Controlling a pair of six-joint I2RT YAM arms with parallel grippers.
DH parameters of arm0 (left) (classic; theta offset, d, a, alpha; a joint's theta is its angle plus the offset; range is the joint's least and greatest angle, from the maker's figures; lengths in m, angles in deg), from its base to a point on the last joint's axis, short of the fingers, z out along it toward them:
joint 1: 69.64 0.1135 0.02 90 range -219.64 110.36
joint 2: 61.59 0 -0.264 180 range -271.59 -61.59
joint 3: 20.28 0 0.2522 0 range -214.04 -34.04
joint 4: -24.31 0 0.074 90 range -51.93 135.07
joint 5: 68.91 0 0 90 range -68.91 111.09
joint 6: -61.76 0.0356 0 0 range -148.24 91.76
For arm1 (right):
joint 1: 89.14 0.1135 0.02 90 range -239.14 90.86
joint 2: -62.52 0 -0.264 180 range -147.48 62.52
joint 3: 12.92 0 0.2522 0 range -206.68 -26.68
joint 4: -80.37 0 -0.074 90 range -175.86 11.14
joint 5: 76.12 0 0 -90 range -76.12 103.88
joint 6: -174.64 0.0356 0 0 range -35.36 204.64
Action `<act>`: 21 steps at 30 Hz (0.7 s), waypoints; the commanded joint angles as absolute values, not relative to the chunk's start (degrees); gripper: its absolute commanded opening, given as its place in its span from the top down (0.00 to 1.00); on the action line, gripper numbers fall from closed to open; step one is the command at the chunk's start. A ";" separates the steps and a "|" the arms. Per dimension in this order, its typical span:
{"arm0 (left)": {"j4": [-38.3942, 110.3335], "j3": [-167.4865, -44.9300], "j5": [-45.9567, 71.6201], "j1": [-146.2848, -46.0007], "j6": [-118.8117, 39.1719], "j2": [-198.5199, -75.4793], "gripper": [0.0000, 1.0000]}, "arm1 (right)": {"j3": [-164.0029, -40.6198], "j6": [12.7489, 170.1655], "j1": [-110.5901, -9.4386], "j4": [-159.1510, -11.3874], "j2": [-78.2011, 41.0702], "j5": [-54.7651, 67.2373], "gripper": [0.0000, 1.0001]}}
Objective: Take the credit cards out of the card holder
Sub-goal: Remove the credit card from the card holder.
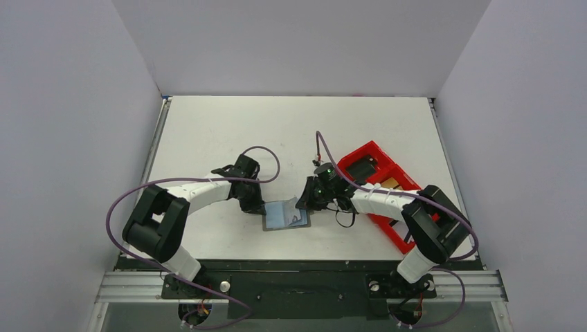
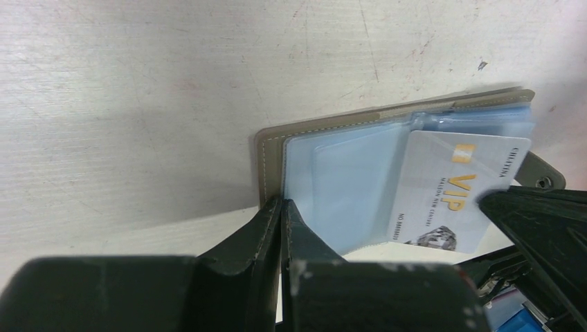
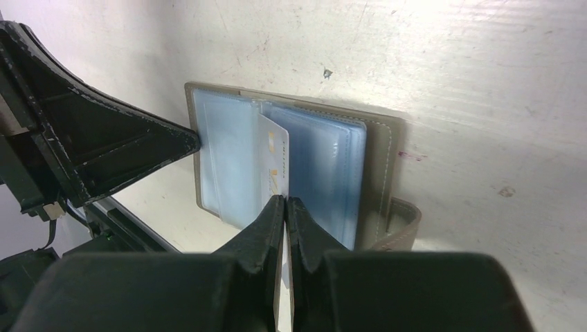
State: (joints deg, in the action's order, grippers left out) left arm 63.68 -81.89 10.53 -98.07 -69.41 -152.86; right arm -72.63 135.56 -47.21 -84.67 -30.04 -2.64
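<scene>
The card holder (image 1: 280, 216) lies open on the table, taupe outside (image 2: 271, 149) with blue-grey clear pockets inside (image 3: 325, 159). My left gripper (image 1: 257, 206) is shut, and its tips (image 2: 282, 203) rest on the holder's left edge. A pale credit card (image 2: 443, 187) with gold "VIP" lettering sticks partway out of a middle pocket. My right gripper (image 3: 285, 199) is shut on this card's near edge; the card (image 3: 273, 149) shows edge-on between its jaws. In the top view the right gripper (image 1: 303, 204) sits at the holder's right side.
A long red tray (image 1: 398, 235) stands to the right, partly under the right arm, holding a black block (image 1: 360, 168) and a yellow-orange card (image 1: 391, 183). The holder's small tab (image 3: 401, 221) curls up at its right edge. Grey walls enclose the table.
</scene>
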 commanded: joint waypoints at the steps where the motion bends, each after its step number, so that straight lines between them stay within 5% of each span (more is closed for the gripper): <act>1: 67.26 -85.55 13.17 -98.05 -67.29 -152.91 1.00 | -71.76 134.28 -48.50 -83.69 -26.46 -1.51 1.00; 6: 68.88 -88.86 11.60 -98.06 -66.80 -151.32 0.93 | -71.40 134.68 -49.46 -83.71 -24.77 -2.50 1.00; 13: 69.12 -92.38 6.61 -97.55 -67.16 -148.72 0.65 | -71.09 136.46 -51.21 -84.97 -21.62 -5.20 1.00; 21: 64.15 -91.81 -0.11 -96.58 -68.92 -146.17 0.55 | -69.61 140.59 -53.32 -91.23 -18.88 -10.79 1.00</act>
State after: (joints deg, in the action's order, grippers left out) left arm 68.42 -90.66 5.26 -97.57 -68.05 -148.73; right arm -70.64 137.66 -52.28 -85.07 -21.51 -7.14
